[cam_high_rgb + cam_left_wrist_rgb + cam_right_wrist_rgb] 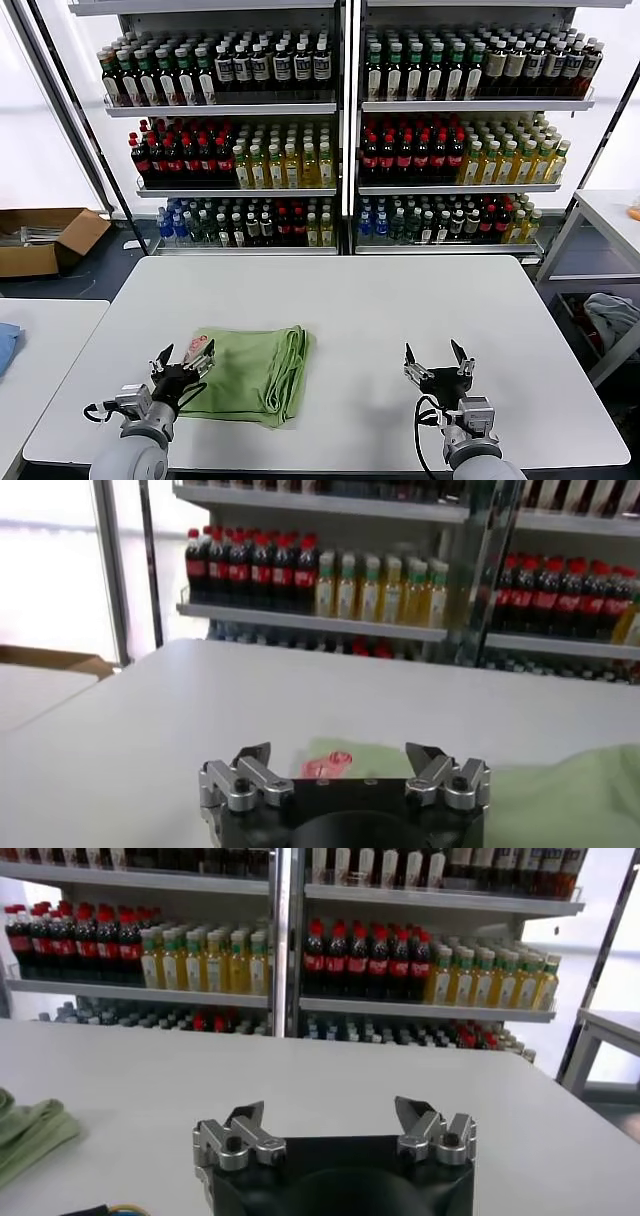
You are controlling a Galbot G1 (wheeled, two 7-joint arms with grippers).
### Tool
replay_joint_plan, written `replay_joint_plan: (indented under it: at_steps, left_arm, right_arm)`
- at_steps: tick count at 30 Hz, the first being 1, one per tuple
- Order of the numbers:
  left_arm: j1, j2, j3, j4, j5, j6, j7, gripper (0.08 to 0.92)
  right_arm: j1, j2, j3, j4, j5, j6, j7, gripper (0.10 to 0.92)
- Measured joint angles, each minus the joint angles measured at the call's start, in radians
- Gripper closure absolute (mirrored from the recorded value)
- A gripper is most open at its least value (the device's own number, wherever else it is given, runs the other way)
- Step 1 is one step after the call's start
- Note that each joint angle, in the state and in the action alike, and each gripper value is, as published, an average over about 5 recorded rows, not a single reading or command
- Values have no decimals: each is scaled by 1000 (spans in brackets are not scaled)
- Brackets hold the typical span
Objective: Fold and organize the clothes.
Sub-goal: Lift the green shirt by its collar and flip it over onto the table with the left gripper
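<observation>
the light green polo shirt (255, 372) lies folded into a compact rectangle on the white table (400, 310), toward the table's near edge and left of its middle. its stacked folded edges face the table's centre, and a bit of the red-and-white print (197, 347) shows at the shirt's far left corner. the left gripper (184, 363) hovers at that same left side of the shirt, its fingers spread wide with nothing between them; its wrist camera shows the print (335, 763) just beyond the open fingertips. the right gripper (437, 360) sits well to the right of the shirt over bare table, fingers likewise wide apart and holding nothing. behind the table stand shelves of bottles (340, 130).
</observation>
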Motion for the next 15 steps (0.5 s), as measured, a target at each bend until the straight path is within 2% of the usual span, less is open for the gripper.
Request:
replay_joint_plan:
  at_steps: [9, 12, 15]
  left_arm:
    - [11, 7, 4, 45, -7, 3, 31, 181]
    - [16, 9, 5, 52, -10, 3, 41, 225]
    - [19, 9, 5, 57, -12, -1, 48, 308]
  right_arm:
    - [-3, 2, -3, -4, 0, 4, -2, 203]
    - [-3, 3, -3, -4, 0, 5, -2, 203]
    - [-4, 3, -3, -4, 0, 5, -3, 203]
